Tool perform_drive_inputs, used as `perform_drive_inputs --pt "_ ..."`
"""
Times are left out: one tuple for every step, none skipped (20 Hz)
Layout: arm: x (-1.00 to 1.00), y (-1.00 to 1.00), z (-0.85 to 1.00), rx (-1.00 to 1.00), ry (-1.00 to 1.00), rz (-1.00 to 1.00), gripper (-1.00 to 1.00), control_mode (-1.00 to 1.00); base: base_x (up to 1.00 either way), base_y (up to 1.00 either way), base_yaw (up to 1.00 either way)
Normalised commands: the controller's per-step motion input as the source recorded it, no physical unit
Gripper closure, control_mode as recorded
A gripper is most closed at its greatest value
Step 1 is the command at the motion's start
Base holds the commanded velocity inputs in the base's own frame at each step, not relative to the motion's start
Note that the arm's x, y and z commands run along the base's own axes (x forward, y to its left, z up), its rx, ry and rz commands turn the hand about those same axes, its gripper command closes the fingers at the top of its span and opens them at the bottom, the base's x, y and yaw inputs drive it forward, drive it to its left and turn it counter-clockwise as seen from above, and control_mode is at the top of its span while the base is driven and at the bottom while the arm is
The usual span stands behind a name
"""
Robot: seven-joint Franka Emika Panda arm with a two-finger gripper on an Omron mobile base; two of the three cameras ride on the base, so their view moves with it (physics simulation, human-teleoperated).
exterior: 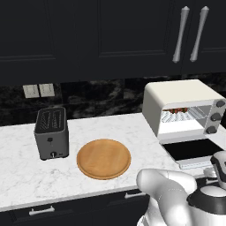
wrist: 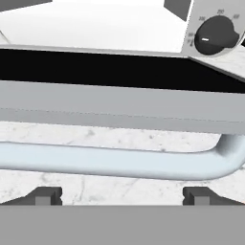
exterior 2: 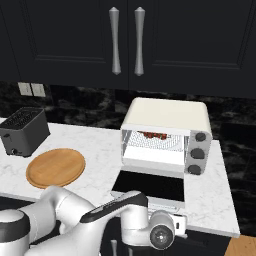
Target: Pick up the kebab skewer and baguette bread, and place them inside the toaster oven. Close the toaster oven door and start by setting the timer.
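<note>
Toaster oven door (exterior 2: 150, 186) lies flat open at lower centre; its bar handle (wrist: 119, 160) crosses just above the spread gripper (wrist: 122, 195). Round wooden board (exterior: 103, 158) and slot toaster (exterior: 51, 132) stand left, close together.

Glossy dark glass toaster oven door (exterior 2: 150, 186), smooth pale handle (wrist: 119, 161), on white-veined marble-look counter (exterior: 22, 176) beside matt wooden board (exterior: 103, 159).
</note>
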Motion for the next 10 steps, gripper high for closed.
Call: perform_drive_inputs --pt "0.20 0.00 0.00 0.00 0.00 0.00 -1.00 -1.00 0.00 0.00 0.00" --pt "0.06 0.00 -0.20 0.00 0.00 0.00 -1.00 -1.00 0.00 0.00 0.00" --pt "0.00 0.00 -0.34 0.00 0.00 -0.06 -1.00 -1.00 0.00 0.00 0.00" --pt "0.00 0.00 -0.34 0.00 0.00 -0.03 -1.00 -1.00 0.00 0.00 0.00" --pt "0.00 0.00 -0.33 0.01 0.00 -0.02 -1.00 -1.00 0.00 0.00 0.00" --pt "0.00 0.00 -0.34 0.01 0.00 -0.02 -1.00 -1.00 0.00 0.00 0.00" --pt "0.00 0.00 -0.31 0.01 0.00 -0.01 -1.00 -1.00 0.00 0.00 0.00" --pt "0.06 0.00 -0.12 0.00 0.00 0.00 -1.00 -1.00 0.00 0.00 0.00" --pt "0.08 0.00 -0.01 0.00 0.00 0.00 -1.00 -1.00 0.00 0.00 0.00" --pt "0.09 0.00 0.00 0.00 0.00 0.00 -1.00 -1.00 0.00 0.00 0.00"
